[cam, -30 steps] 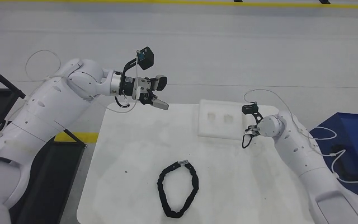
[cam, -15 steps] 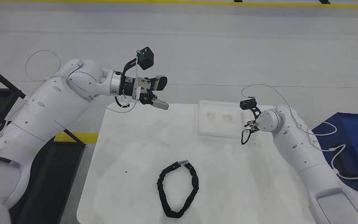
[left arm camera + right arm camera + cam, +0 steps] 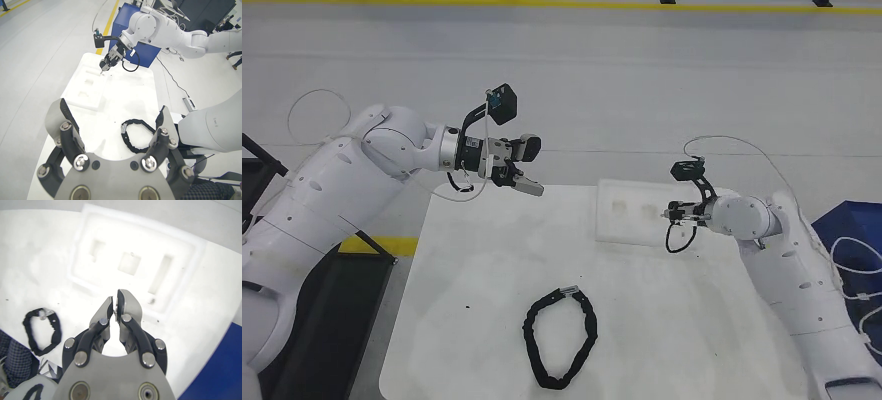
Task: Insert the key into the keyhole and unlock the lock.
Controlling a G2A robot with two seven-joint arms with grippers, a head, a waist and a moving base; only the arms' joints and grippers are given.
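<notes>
The job looks barely past its opening step to me. The right gripper (image 3: 114,297) has its fingers pressed almost together on a thin sliver of metal, which I take to be the key (image 3: 101,72), its tip poking out below the fingertips. It hangs just over the near edge of the white foam tray (image 3: 607,235) at the far side of the table (image 3: 472,300), close to one of the tray's pockets. So the key seems to be picked up, and that is about all that is done. The chain lock (image 3: 592,335), a black sleeved loop, lies flat near the front of the table, well apart from the key, with its metal end (image 3: 569,292) turned toward the tray. Nothing is touching it. I cannot make out the keyhole from where things stand. The left gripper (image 3: 113,106) hovers above the far left corner of the table with its fingers spread wide and nothing between them. What is left, as I judge it, is nearly everything: carrying the key across to the lock, probably steadying the lock's metal end with the free gripper, lining the key up, pushing it in and turning it.
</notes>
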